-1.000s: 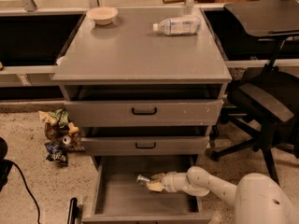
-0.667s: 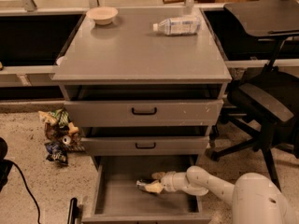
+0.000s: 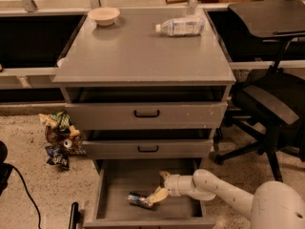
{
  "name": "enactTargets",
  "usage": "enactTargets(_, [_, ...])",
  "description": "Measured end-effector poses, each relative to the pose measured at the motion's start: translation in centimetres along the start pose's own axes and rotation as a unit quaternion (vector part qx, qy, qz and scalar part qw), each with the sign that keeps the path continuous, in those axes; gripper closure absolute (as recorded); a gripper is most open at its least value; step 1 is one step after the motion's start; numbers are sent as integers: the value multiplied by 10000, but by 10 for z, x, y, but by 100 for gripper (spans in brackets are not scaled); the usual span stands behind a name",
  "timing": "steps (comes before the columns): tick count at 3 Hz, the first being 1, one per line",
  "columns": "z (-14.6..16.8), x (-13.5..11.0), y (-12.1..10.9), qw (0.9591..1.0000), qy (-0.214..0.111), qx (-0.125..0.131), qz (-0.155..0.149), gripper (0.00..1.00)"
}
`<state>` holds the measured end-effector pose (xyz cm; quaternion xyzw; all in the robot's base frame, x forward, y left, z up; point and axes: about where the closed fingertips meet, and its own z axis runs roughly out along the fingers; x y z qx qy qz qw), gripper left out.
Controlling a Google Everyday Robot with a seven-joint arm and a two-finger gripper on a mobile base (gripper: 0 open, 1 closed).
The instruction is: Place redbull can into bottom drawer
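Observation:
The redbull can (image 3: 137,200) lies on its side on the floor of the open bottom drawer (image 3: 114,180), near the front middle. My gripper (image 3: 160,186) reaches into the drawer from the right, just right of the can. Its fingers are spread open. The lower fingertip (image 3: 155,196) is at the can's right end, and the upper one points toward the drawer's back. The can is not between the fingers.
The two upper drawers (image 3: 146,114) stand slightly open above. A clear plastic bottle (image 3: 180,26) and a bowl (image 3: 104,15) sit on the cabinet top. Snack bags (image 3: 58,136) lie on the floor to the left. A black office chair (image 3: 271,97) stands to the right.
The gripper held the can above the drawer floor before. Now the can lies lower and further left on the floor, and the fingers have opened.

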<state>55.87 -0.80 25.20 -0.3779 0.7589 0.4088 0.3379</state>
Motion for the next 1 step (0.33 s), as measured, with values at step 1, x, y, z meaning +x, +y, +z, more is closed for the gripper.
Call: enactTargets(1, [-26,-36,38,9990,-246,-118,-354,0])
